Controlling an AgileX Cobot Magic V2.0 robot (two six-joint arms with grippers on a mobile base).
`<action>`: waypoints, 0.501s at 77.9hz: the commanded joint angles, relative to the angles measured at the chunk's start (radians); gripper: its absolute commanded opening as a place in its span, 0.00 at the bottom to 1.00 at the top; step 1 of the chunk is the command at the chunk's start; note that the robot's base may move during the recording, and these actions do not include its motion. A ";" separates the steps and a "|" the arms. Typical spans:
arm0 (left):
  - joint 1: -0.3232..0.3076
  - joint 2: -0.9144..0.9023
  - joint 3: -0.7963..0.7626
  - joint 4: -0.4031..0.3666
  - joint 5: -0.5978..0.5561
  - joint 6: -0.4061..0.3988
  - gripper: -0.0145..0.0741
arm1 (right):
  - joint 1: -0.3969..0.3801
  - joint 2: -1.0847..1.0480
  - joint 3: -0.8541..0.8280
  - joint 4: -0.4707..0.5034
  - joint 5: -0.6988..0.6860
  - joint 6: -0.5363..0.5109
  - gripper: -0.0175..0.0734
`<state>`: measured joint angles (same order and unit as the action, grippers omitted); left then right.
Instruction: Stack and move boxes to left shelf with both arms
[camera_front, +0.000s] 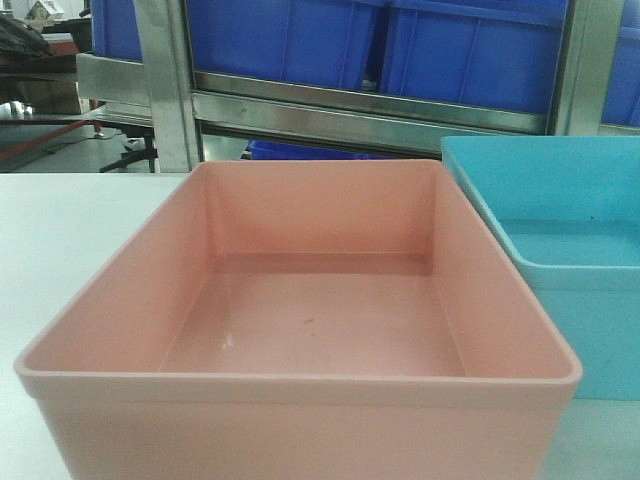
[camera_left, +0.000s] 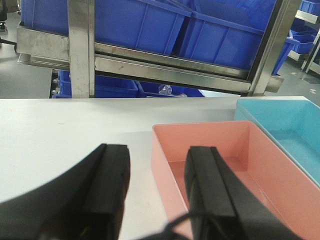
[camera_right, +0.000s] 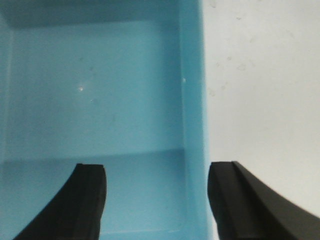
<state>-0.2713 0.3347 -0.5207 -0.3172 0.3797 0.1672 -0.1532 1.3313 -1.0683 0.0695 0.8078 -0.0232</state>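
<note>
The salmon pink box (camera_front: 300, 330) stands empty on the white table, close to the front camera. The aqua blue box (camera_front: 570, 240) sits right beside it, also empty. In the left wrist view my left gripper (camera_left: 157, 149) is open, with the pink box's (camera_left: 215, 145) left wall beyond its fingers (camera_left: 112, 175). In the right wrist view my right gripper (camera_right: 156, 166) is open and straddles the right wall of the aqua box (camera_right: 100, 90), one finger over the inside, the other over the table. The left shelf is out of view.
A steel rack (camera_front: 360, 110) with an upright post (camera_front: 170, 90) stands just behind the table (camera_front: 70, 230). It carries dark blue ribbed bins (camera_front: 290, 40). More blue bins (camera_left: 100, 87) sit lower, under the rack.
</note>
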 joint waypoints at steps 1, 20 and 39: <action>0.002 0.008 -0.029 -0.017 -0.074 0.003 0.38 | -0.037 0.073 -0.125 0.000 -0.002 -0.049 0.75; 0.002 0.008 -0.029 -0.017 -0.074 0.003 0.38 | -0.039 0.355 -0.314 0.000 0.037 -0.078 0.75; 0.002 0.008 -0.029 -0.017 -0.074 0.003 0.38 | -0.066 0.513 -0.335 0.000 0.047 -0.113 0.75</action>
<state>-0.2713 0.3347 -0.5207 -0.3172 0.3804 0.1672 -0.2085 1.8743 -1.3685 0.0695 0.8665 -0.1062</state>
